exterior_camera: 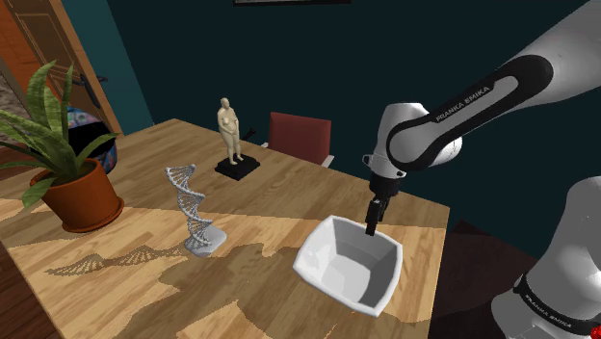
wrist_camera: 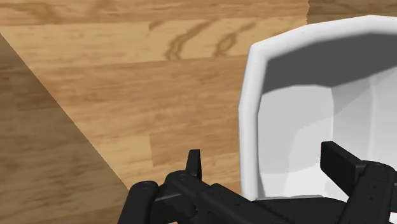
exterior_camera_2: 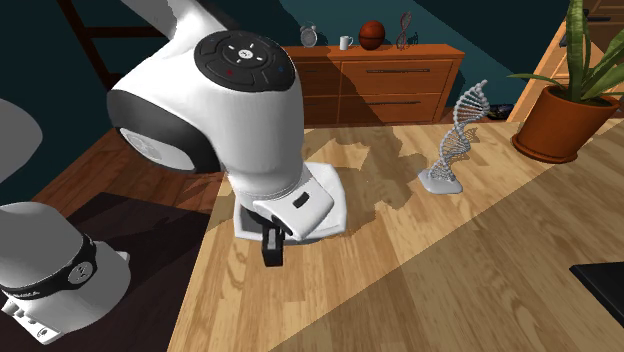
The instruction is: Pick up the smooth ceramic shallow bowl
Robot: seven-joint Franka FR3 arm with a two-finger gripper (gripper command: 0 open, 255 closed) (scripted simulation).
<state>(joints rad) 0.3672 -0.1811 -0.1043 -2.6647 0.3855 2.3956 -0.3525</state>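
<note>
Wood planks, pale with darker grain and crossed by broad shadows, form the desk point(exterior_camera: 144, 299) point(exterior_camera_2: 420, 290) point(wrist_camera: 95, 95), and dark teal walls point(exterior_camera: 289, 58) close the room behind it. A smooth white bowl point(exterior_camera: 347, 265) point(exterior_camera_2: 330, 195) point(wrist_camera: 286, 127), squarish with sloping faceted walls, rests on the desk. The black hand point(exterior_camera: 372, 226) point(exterior_camera_2: 272, 250) point(wrist_camera: 264, 156) reaches down at the bowl's rim with its fingers spread wide, one outside the bowl's wall and one inside, the outer one clear of it. To the shoulder view's left of the bowl stands a grey twisted helix model point(exterior_camera: 195, 212) point(exterior_camera_2: 455, 140) on a small base. Farther left of the bowl is a spiky green plant in a terracotta pot point(exterior_camera: 67, 164) point(exterior_camera_2: 565, 110). Beyond the bowl stand a tan figurine point(exterior_camera: 229, 130) on a black slab and a red chair point(exterior_camera: 299, 135).
</note>
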